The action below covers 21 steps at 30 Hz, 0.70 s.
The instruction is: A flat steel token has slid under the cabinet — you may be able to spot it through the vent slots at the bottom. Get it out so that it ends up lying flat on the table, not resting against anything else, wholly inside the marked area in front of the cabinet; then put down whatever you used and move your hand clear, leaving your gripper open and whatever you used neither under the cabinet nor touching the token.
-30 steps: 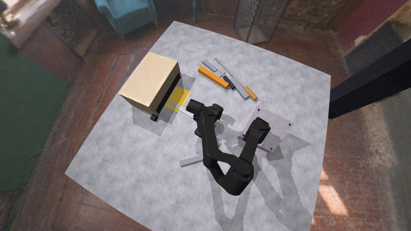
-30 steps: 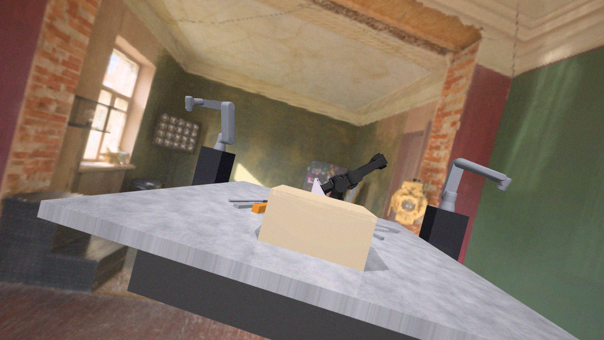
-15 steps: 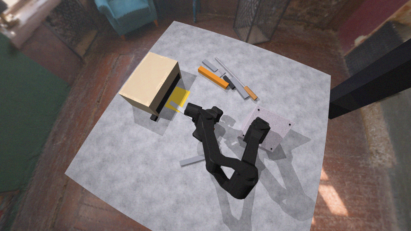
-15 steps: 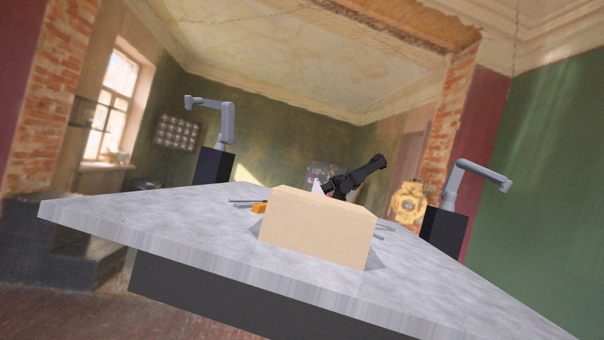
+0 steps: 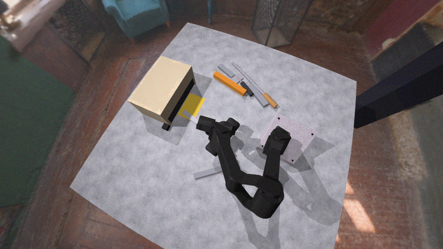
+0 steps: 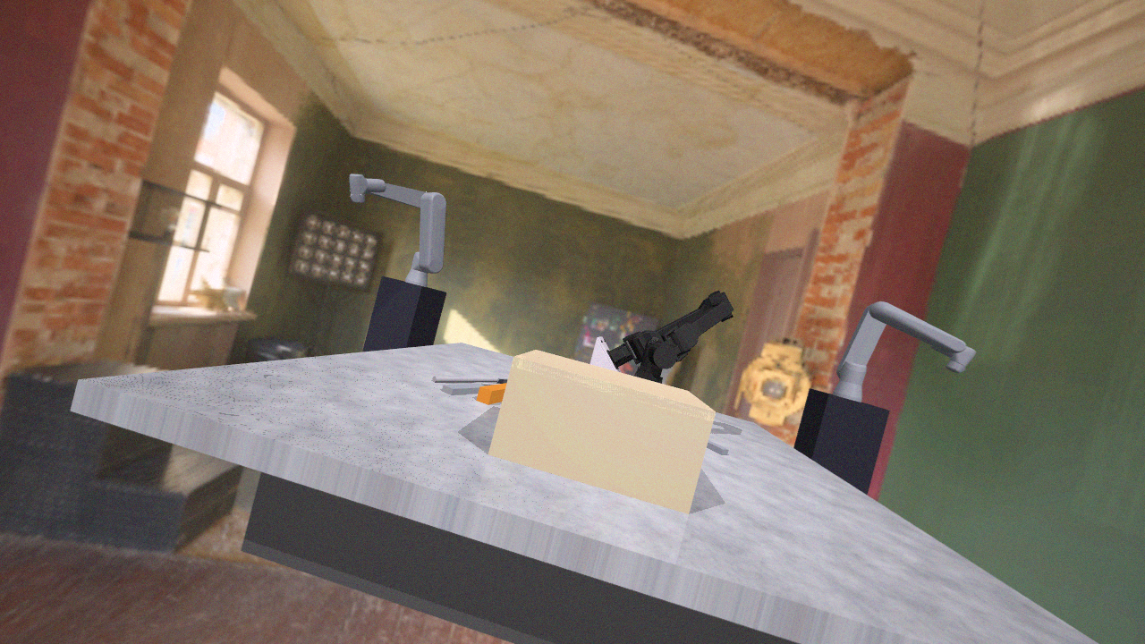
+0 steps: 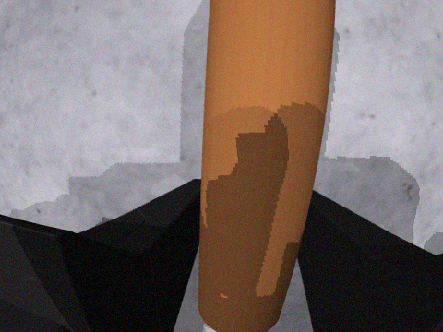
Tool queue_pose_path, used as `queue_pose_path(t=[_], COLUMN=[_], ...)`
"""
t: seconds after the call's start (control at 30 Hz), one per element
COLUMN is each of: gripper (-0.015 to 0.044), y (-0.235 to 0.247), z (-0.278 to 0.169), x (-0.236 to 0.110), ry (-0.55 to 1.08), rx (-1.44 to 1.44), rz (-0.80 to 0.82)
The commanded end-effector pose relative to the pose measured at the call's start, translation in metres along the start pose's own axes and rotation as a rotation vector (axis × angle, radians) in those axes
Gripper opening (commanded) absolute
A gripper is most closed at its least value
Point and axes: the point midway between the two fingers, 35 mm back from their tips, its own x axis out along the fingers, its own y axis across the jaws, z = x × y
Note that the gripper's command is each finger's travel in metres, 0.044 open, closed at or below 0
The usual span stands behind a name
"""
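Note:
The cream cabinet [image 5: 164, 83] [image 6: 600, 432] stands on the table, with a dark opening along its front. The yellow marked area [image 5: 195, 103] lies in front of it. My gripper [image 7: 250, 195] is shut on the orange-brown handle [image 7: 269, 60] of a tool, seen in the wrist view. In the top view the tool's thin pale blade [image 5: 193, 118] reaches from under my wrist over the near corner of the marked area, its tip short of the cabinet. The arm hides the fingers and handle there. I cannot make out the token in any view.
Up the table from my arm lie an orange bar [image 5: 229, 83] [image 6: 489, 393], grey pieces, a black handle [image 5: 246, 89] and a rod with a wooden handle [image 5: 270, 100]. A grey bar [image 5: 206, 173] lies partly behind the arm. A small black block [image 5: 165, 126] is at the cabinet's near corner.

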Motion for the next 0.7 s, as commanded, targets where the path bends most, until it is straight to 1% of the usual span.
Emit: queue_pose_path(t=[0.0, 0.67], gripper=[0.0000, 0.0000], y=[0.008, 0.030], z=[-0.001, -0.006], x=[-0.001, -0.002], ry=[-0.003, -0.002], rx=[-0.008, 0.002], rz=[0.002, 0.004])
